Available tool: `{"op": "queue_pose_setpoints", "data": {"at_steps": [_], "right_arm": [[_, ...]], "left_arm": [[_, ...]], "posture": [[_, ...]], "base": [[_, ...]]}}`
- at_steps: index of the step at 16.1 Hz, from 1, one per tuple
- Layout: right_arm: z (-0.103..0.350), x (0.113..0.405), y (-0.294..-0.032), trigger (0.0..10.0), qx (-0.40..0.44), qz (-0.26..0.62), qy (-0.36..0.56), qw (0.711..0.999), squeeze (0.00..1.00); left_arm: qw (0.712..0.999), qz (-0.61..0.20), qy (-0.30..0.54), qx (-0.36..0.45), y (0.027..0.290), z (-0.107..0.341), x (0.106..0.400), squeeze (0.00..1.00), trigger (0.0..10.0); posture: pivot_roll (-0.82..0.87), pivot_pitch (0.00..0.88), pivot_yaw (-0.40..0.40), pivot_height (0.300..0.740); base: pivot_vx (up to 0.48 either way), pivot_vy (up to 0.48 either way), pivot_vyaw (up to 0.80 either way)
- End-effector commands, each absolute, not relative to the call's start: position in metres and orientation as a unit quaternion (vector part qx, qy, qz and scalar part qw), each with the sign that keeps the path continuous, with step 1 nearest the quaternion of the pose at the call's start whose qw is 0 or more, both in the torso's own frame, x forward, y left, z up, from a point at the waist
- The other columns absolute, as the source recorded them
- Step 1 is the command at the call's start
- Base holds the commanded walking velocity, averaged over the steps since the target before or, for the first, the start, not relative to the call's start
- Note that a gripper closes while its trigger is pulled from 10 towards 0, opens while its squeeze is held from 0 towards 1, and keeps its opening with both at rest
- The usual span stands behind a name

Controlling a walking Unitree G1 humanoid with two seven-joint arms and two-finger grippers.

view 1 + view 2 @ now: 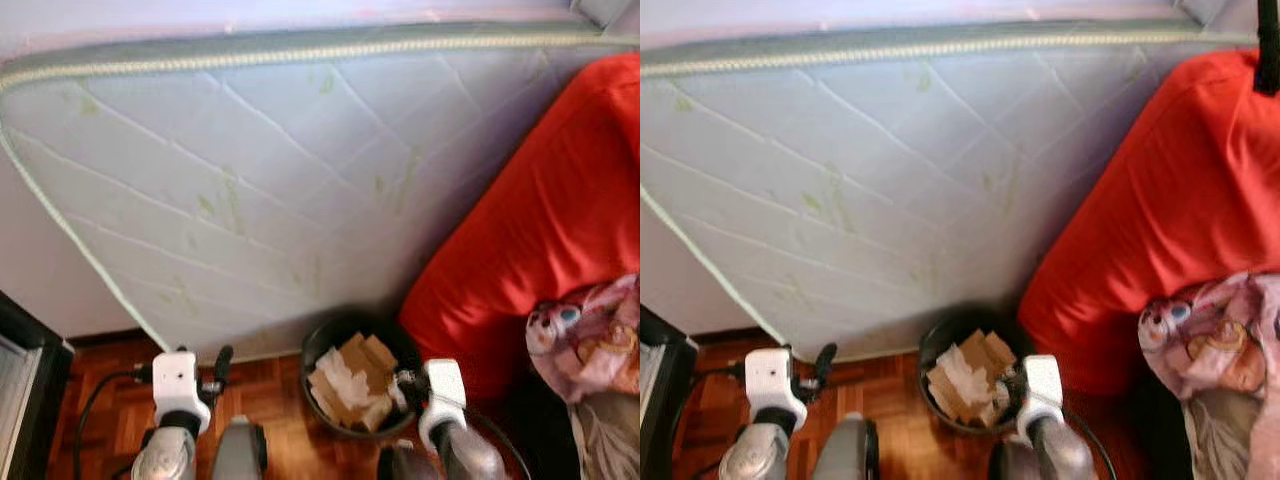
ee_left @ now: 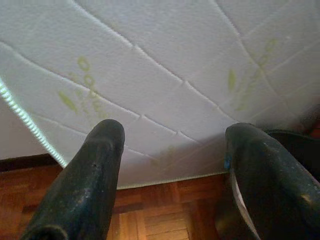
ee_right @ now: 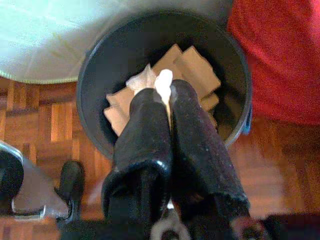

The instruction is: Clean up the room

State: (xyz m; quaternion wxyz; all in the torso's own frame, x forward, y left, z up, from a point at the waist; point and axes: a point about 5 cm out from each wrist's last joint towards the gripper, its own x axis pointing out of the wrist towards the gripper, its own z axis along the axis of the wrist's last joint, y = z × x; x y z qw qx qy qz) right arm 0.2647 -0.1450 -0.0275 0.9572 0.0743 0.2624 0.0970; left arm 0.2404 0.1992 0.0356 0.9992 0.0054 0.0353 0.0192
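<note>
The right gripper pinches a crumpled white paper scrap between closed fingers, over the round black plastic bin of cardboard pieces. The left gripper, fingers spread, faces the quilted white mattress above wooden parquet floor.

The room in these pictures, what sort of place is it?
Probably a bedroom or storage room in a home: a quilted mattress leans upright against the wall, something draped in red cloth stands beside it, and a dark bin of cardboard scraps sits on the parquet floor.
</note>
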Motion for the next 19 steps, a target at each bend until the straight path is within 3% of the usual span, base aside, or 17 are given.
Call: {"op": "queue_pose_setpoints", "data": {"at_steps": [1,5,12,13,14,19], "right_arm": [[-0.027,0.266,-0.144,10.0,0.075,0.092,0.268,0.956,0.0],[0.006,0.305,-0.139,10.0,0.067,0.101,0.227,0.966,0.0],[0.038,0.333,-0.099,10.0,0.055,0.141,0.204,0.967,0.0],[0.04,0.334,-0.096,10.0,0.057,0.146,0.203,0.967,0.74],[0.04,0.334,-0.094,10.0,0.056,0.149,0.203,0.966,0.92],[0.031,0.328,-0.103,10.0,0.043,0.143,0.215,0.965,0.91]], "left_arm": [[0.999,0.019,0.038,0.002,0.2,0.037,0.238,0.0,10.0],[1.0,0.016,0.009,0.0,0.192,0.058,0.23,0.0,10.0],[1.0,0.019,0.004,0.008,0.191,0.083,0.196,0.0,10.0],[1.0,0.022,-0.005,0.01,0.191,0.089,0.197,0.0,10.0],[1.0,0.025,-0.013,0.011,0.191,0.098,0.2,0.0,10.0],[1.0,0.025,-0.004,0.008,0.189,0.106,0.198,0.0,10.0]], "posture": [[0.14,0.247,-0.045,0.636],[0.2,0.346,-0.064,0.636],[0.29,0.444,-0.07,0.636],[0.3,0.454,-0.069,0.636],[0.3,0.461,-0.068,0.636],[0.28,0.482,-0.071,0.636]], "base": [[0.0,0.0,0.0],[0.0,0.0,0.0],[0.0,0.0,0.0],[0.0,0.0,0.0],[0.0,0.0,0.0],[0.0,0.0,0.0]]}}
